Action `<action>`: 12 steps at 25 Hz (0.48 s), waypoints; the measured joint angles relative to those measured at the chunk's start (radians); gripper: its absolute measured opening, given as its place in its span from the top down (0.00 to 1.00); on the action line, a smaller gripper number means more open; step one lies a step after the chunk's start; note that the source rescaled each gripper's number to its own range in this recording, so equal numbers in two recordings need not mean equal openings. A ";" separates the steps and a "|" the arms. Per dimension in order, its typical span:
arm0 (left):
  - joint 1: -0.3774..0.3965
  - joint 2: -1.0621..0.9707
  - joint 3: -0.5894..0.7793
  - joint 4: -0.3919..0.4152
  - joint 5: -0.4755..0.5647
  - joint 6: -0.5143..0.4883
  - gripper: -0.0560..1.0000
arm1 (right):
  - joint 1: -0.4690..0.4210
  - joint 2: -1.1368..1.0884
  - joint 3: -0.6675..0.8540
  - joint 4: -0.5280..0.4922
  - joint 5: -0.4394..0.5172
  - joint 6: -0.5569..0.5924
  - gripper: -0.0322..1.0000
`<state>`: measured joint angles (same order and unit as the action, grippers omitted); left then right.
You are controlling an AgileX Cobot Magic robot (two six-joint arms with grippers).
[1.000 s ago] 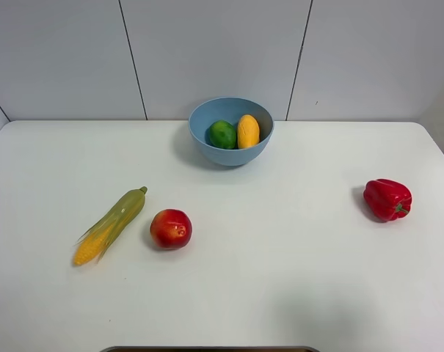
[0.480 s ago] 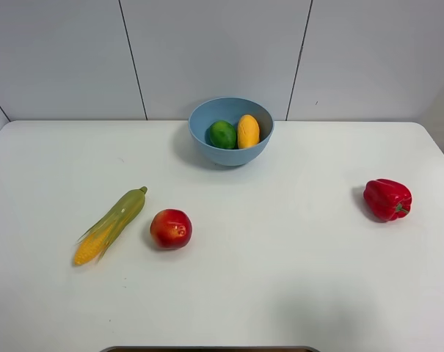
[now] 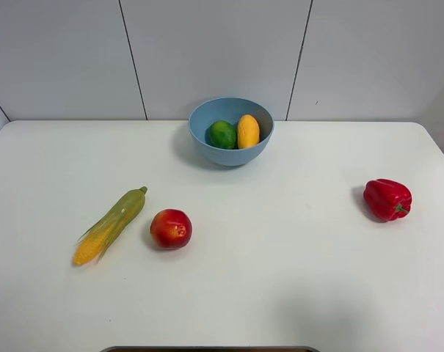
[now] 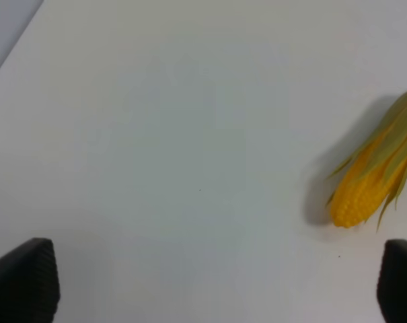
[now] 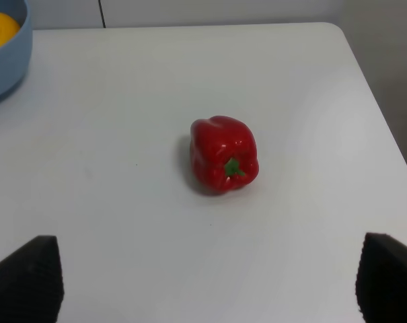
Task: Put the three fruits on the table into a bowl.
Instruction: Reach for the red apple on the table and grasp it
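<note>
A light-blue bowl (image 3: 230, 130) stands at the back middle of the white table (image 3: 280, 257). Inside it lie a green lime (image 3: 222, 134) and a yellow-orange mango (image 3: 247, 130). The round red fruit (image 3: 170, 228) rests on the table at front left, beside the corn. Neither gripper shows in the exterior view. In the left wrist view my left gripper (image 4: 220, 286) is open, its dark fingertips (image 4: 25, 279) far apart over bare table. My right gripper (image 5: 210, 282) is open too, with nothing between its fingertips (image 5: 28, 276). An edge of the bowl (image 5: 5, 57) with the mango (image 5: 0, 28) shows in the right wrist view.
A green-husked corn cob (image 3: 110, 224) lies left of the red fruit and also shows in the left wrist view as a corn cob (image 4: 375, 178). A red bell pepper (image 3: 387, 199) sits at the right, ahead of the right gripper as a bell pepper (image 5: 223, 153).
</note>
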<state>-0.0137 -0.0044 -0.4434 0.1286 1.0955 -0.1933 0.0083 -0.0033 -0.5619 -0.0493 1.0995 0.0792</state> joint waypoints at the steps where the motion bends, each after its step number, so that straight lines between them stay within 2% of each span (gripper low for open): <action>1: 0.000 0.000 0.000 0.000 0.000 0.000 0.12 | 0.000 0.000 0.000 0.000 0.000 0.000 0.08; 12: 0.000 0.006 -0.007 -0.002 -0.006 0.011 0.12 | 0.000 0.000 0.000 0.000 0.000 0.000 0.08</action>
<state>-0.0137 0.0020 -0.4509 0.1271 1.0895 -0.1821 0.0083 -0.0033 -0.5619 -0.0493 1.0995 0.0792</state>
